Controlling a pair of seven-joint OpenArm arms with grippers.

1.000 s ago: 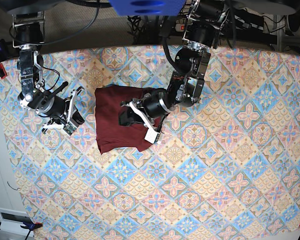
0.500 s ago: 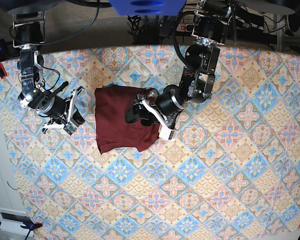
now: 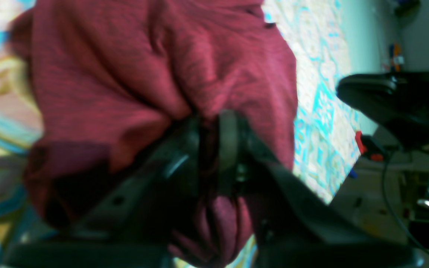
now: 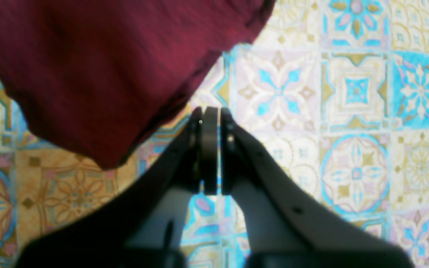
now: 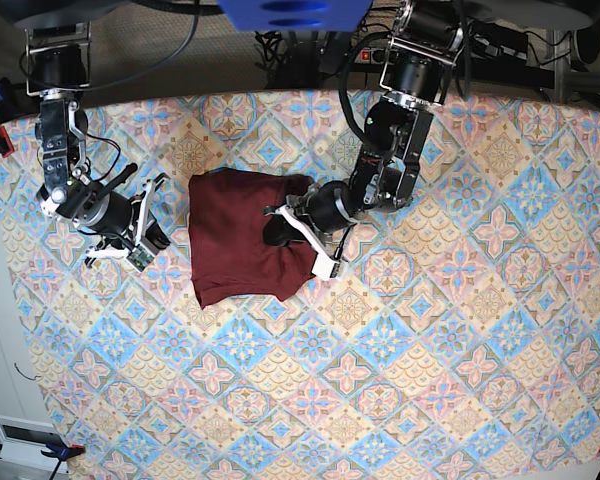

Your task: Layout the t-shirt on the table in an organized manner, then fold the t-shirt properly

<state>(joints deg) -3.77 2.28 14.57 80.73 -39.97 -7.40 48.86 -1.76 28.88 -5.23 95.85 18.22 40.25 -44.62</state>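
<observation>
- T-shirt [image 5: 238,243] sits as a compact, roughly rectangular maroon bundle on the bench [image 5: 460,340], toward the far left part of the patterned cloth in the base view.
- Its outline there is fairly square, with no sleeves or collar sticking out, so I judge the layout step done and the folding well advanced.
- Its near edge runs at a slant and the right side bulges where fabric is lifted, so the fold is not yet neat or settled.
- Left gripper [image 3: 214,130] is closing on a bunched edge of the t-shirt; the left wrist view shows fabric between the slightly open jaws and hanging in wrinkles around them.
- In the base view this left gripper [image 5: 292,228] meets the bundle's right edge, so the current step looks like taking hold of that side.
- Right gripper [image 4: 210,149] has its jaws pressed together on nothing, hovering over bare bench just beside the shirt's corner [image 4: 110,156].
- In the base view the right gripper [image 5: 140,228] is close to the bundle's left edge but apart from it.
- What seems left: grip the edge, lay it down, let go, and flatten the result.
</observation>
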